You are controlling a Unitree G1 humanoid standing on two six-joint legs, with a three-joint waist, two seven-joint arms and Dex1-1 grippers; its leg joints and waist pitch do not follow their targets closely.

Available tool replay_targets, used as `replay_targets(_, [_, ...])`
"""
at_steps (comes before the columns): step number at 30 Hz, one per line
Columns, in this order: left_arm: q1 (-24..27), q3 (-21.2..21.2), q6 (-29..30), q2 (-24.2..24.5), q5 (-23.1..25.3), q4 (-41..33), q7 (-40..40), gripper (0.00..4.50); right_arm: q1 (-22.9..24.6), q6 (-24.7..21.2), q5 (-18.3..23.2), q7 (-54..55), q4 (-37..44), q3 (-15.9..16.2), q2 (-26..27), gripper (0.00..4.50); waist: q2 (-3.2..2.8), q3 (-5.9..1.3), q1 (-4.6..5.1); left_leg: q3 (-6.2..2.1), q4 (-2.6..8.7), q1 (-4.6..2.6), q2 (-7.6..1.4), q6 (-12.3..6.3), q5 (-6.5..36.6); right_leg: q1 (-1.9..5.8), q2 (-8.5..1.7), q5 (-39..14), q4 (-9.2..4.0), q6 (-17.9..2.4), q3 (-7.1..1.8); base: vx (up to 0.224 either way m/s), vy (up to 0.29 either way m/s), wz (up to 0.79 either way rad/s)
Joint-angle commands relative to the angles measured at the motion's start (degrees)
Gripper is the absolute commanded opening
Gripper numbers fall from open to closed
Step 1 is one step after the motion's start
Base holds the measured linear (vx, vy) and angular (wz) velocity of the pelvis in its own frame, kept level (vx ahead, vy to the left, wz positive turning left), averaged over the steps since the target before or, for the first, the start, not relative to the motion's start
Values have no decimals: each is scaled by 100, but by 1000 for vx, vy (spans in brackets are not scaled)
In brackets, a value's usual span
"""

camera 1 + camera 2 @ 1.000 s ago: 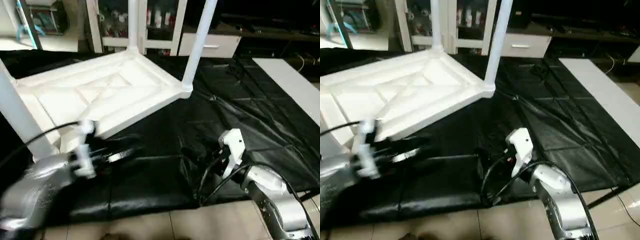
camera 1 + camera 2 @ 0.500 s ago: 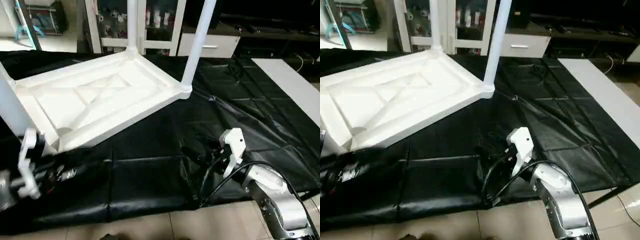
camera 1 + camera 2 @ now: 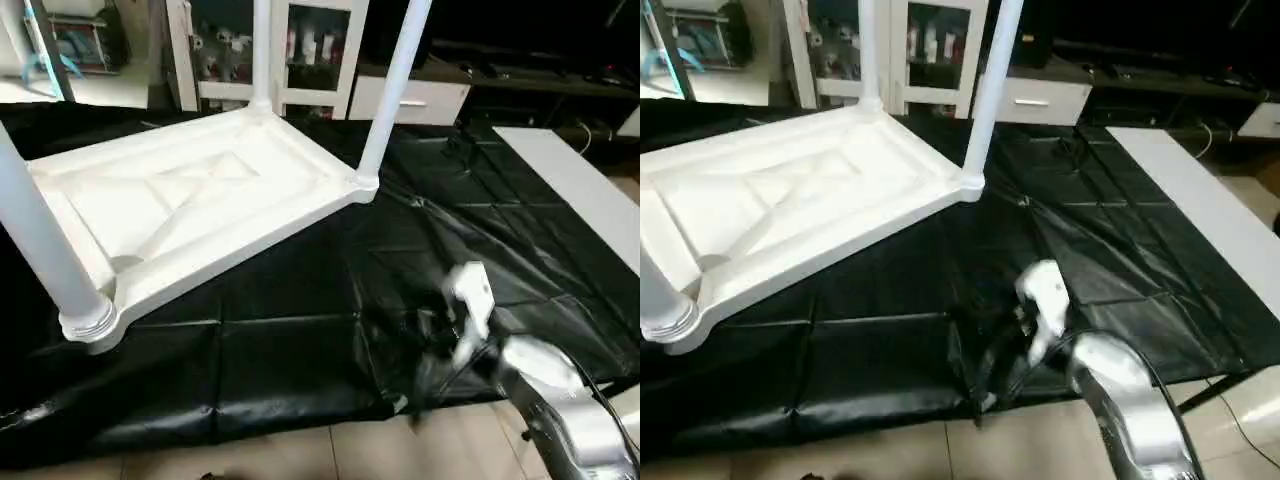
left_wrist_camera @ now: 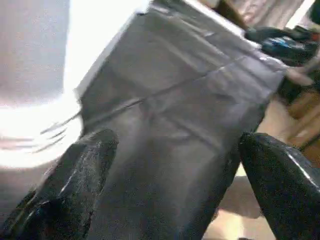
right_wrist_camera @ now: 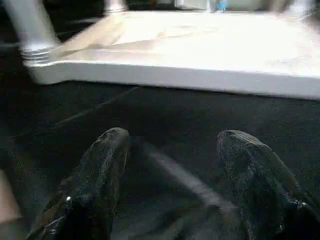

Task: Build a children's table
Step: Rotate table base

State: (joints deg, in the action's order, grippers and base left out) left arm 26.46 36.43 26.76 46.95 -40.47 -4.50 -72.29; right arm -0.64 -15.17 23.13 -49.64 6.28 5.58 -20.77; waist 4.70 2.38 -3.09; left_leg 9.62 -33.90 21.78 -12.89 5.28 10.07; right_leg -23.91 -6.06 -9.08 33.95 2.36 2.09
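Note:
The children's table (image 3: 190, 200) lies upside down on the black cloth, its X-ribbed underside facing up. Four white legs stand on its corners: one at the near left (image 3: 40, 240), one at the far left, one at the back (image 3: 262, 50) and one at the right (image 3: 395, 80). My right gripper (image 5: 170, 150) hovers open over the cloth in front of the table's long edge, with nothing between its fingers (image 5: 105, 165). Its white wrist piece (image 3: 470, 300) sits near the cloth's front edge. In the left wrist view my left gripper (image 4: 175, 145) is wide open beside the near left leg (image 4: 35, 75), holding nothing.
The black cloth (image 3: 300, 300) covers the work table and ends at a front edge above the tiled floor (image 3: 300, 455). A white panel (image 3: 580, 170) lies at the right. Glass-door shelves (image 3: 300, 50) and a white drawer unit (image 3: 410, 100) stand behind.
My left gripper has opened wide, and the arm has drawn back to the left, out of the eye views. The near left leg stands alone. My right arm has shifted slightly.

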Motion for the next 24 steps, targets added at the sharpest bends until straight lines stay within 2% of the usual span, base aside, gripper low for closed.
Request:
replay_targets(1, [-30,217,-206,80,132,46,-54,439,15,-362,464,-340,373,46,-102,311,-167,-141,16,-33,601,-170,15,221,3644,14,-1,-3305,-566,-345,-76,0,0,0])
replay_targets(3, [-196,324,-502,38,232,170,42,439,54,-682,793,-545,569,83,-185,311,-168,-117,14,-54,612,-195,14,249,3798,-12,4,-3455,-600,-333,-57,0,0,0])
replay_targets(4, [-196,324,-502,38,232,170,42,439,54,-682,793,-545,569,83,-185,311,-195,-107,5,-57,606,-232,12,299,3950,-42,0,-3532,-617,-323,-50,0,0,0])
replay_targets(5, [-400,368,-753,-15,278,278,166,439,62,-832,927,-658,653,121,-240,311,-193,-98,14,-72,613,-233,17,309,4000,-34,1,-3563,-626,-318,-38,0,0,0])
replay_targets(6, [-660,348,-1109,-77,384,390,304,439,49,-969,1004,-729,698,166,-280,311,-207,-70,16,-111,646,-239,20,344,4196,-1,15,-3726,-660,-283,12,0,0,0])
replay_targets(7, [-952,270,-1612,-142,574,501,436,439,22,-1123,1069,-787,737,220,-315,311,-244,-54,11,-141,671,-300,15,391,4405,5,41,-3736,-719,-282,61,0,0,0])
replay_targets(8, [-1113,230,-1674,-186,550,520,496,439,7,-1209,1119,-826,761,241,-335,311,-252,-74,9,-166,661,-321,24,412,4455,47,24,-3645,-719,-305,79,0,0,0])
replay_targets(9, [-1249,133,-1661,-202,552,494,540,439,-17,-1244,1129,-830,772,256,-339,311,-257,-72,14,-182,681,-304,24,429,4472,78,15,-3627,-708,-327,94,0,0,0])
replay_targets(10, [-1328,81,-1611,-215,544,473,553,439,-29,-1282,1149,-830,791,257,-349,311,-256,-62,39,-219,733,-257,15,464,4574,149,13,-3638,-691,-318,146,0,0,0])
replay_targets(11, [-1411,22,-1472,-225,479,449,551,439,-44,-1304,1161,-835,792,255,-355,311,-254,-61,48,-223,761,-255,8,475,4651,179,21,-3661,-693,-309,178,0,0,0])
replay_targets(12, [-1495,-41,-1458,-228,515,469,588,439,-57,-1310,1165,-835,782,250,-354,311,-268,-30,71,-232,826,-259,-14,466,4874,237,53,-3723,-709,-281,286,-52,3,-11])
replay_targets(13, [-1547,-63,-1482,-237,543,504,606,439,-62,-1324,1176,-830,785,246,-358,311,-313,16,97,-187,1029,-171,-71,471,5183,396,158,-3486,-579,-322,462,-94,3,-6])
replay_targets(14, [-1684,-141,-1487,-234,586,608,647,439,-77,-1365,1213,-821,798,236,-374,311,-425,-28,-185,-4,1385,333,-140,525,5549,891,178,-2161,483,-482,398,-94,3,-6])
replay_targets(15, [-1731,-168,-1519,-229,631,659,683,439,-81,-1376,1222,-818,803,234,-378,311,-371,-9,-330,152,1433,400,-148,412,5499,871,218,-1825,654,-414,324,-87,-40,6])
replay_targets(16, [-1952,-283,-1650,-222,754,921,734,439,-99,-1426,1254,-801,832,230,-390,311,-156,-62,-357,228,1171,-22,-57,375,4571,510,67,-3065,400,-192,-32,26,-117,6])
replay_targets(17, [-2031,-323,-1687,-222,764,1020,714,439,-106,-1441,1262,-795,842,230,-393,311,174,-99,-304,86,449,-345,69,307,3470,91,-240,-4690,-340,69,-184,26,-117,6])
replay_targets(18, [-2170,-388,-1770,-231,794,1131,717,439,-106,-1457,1257,-782,854,225,-390,311,210,-39,-312,-122,-409,-454,176,69,1323,-221,-708,-6689,-994,92,-511,47,-80,-19])
replay_targets(19, [-2331,-475,-1821,-236,828,1217,750,439,-103,-1469,1247,-768,863,220,-386,311,-4,-82,-446,-312,-25,-160,42,134,705,269,-747,-5933,-741,-194,-535,0,0,0])
replay_targets(20, [-2426,-544,-1835,-242,874,1254,794,439,-98,-1466,1239,-764,862,224,-382,311,-119,-190,-532,-220,396,-312,-41,349,1395,177,-237,-3753,-370,-464,-232,0,0,0])
replay_targets(21, [-2475,-580,-1855,-249,907,1279,817,439,-97,-1462,1235,-763,862,227,-380,311,-176,-202,-501,-213,466,-363,-65,411,1736,143,-70,-2666,-223,-648,-176,0,0,0])
replay_targets(22, [-2536,-625,-1885,-257,950,1312,845,439,-94,-1457,1229,-761,862,231,-378,311,-212,-180,-503,-171,536,-342,-73,373,2016,187,-4,-1381,-146,-994,-136,-44,1,18])
replay_targets(23, [-2633,-711,-1884,-260,1040,1399,922,439,-100,-1455,1225,-756,856,233,-370,311,-245,-125,-480,-149,593,-353,-59,370,2754,176,6,-1800,-212,-1053,-146,-44,1,18])
replay_targets(24, [-2664,-735,-1914,-266,1075,1428,934,439,-100,-1455,1223,-754,855,233,-368,311,-245,-125,-480,-149,593,-353,-59,370,2754,176,6,-1800,-212,-1053,-146,0,0,0])
